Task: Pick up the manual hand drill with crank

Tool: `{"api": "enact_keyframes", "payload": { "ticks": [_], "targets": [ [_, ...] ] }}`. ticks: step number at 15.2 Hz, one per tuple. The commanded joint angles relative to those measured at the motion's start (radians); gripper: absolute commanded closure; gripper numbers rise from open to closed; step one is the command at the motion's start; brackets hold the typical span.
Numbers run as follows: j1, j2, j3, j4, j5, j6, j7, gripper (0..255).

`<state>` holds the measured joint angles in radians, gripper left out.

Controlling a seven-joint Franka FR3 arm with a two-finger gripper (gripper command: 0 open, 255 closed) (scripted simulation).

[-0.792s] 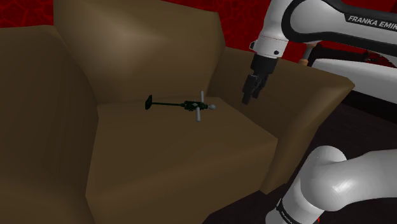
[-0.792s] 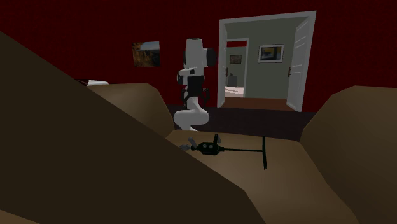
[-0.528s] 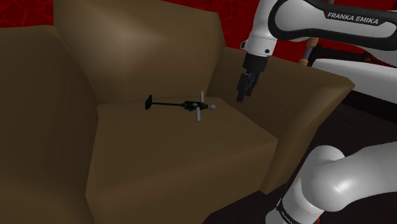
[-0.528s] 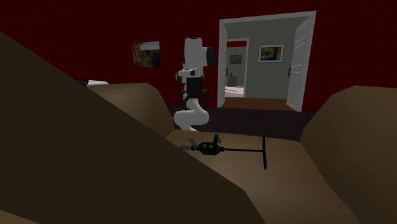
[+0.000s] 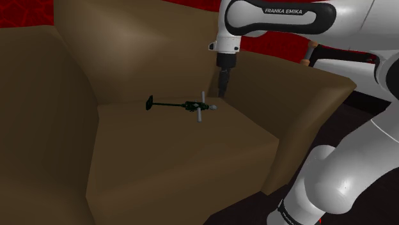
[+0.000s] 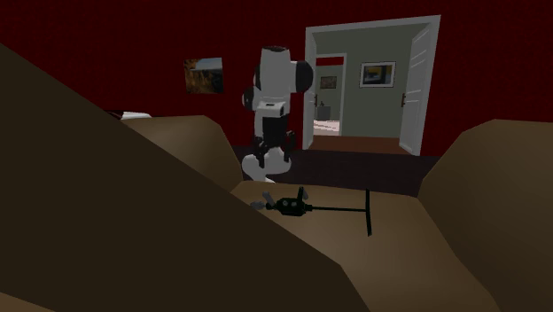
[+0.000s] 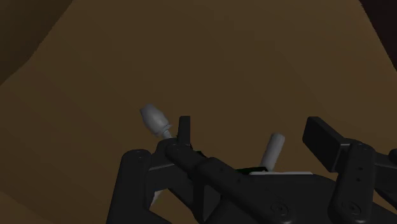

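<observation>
The hand drill (image 5: 185, 105) lies flat on the brown armchair seat (image 5: 179, 150). It has a dark green-black body, a thin shaft ending in a crossbar toward the shoulder view's left, and pale grey handles. My gripper (image 5: 222, 89) hangs pointing down, a little above the seat and just to the shoulder view's right of the drill's handle end. In the wrist view the black fingers (image 7: 321, 137) stand apart with nothing between them, and two grey handles of the drill (image 7: 154, 119) show close below. The second exterior view has the gripper (image 6: 269, 156) behind the drill (image 6: 292, 207).
The armchair's tall back (image 5: 140, 51) and armrests (image 5: 300, 86) wall in the seat on three sides. A red wall with a picture (image 6: 203, 74) and an open doorway (image 6: 372, 89) lie behind the arm.
The arm has swung toward the shoulder view's left. The gripper went from over the armrest to the seat's corner beside the drill's handles. The drill has not moved.
</observation>
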<state>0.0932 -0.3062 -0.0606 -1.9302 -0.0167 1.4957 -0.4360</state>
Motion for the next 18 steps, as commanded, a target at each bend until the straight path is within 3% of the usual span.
{"api": "enact_keyframes", "payload": {
  "ticks": [1, 11, 18],
  "targets": [
    [0.019, 0.113, 0.0, 0.096, 0.0, -0.018, -0.074, 0],
    [0.081, 0.6, 0.057, 0.602, -0.036, -0.189, -0.39, 0],
    [0.08, 0.585, 0.057, 0.485, -0.035, -0.088, -0.385, 0]
  ]
}}
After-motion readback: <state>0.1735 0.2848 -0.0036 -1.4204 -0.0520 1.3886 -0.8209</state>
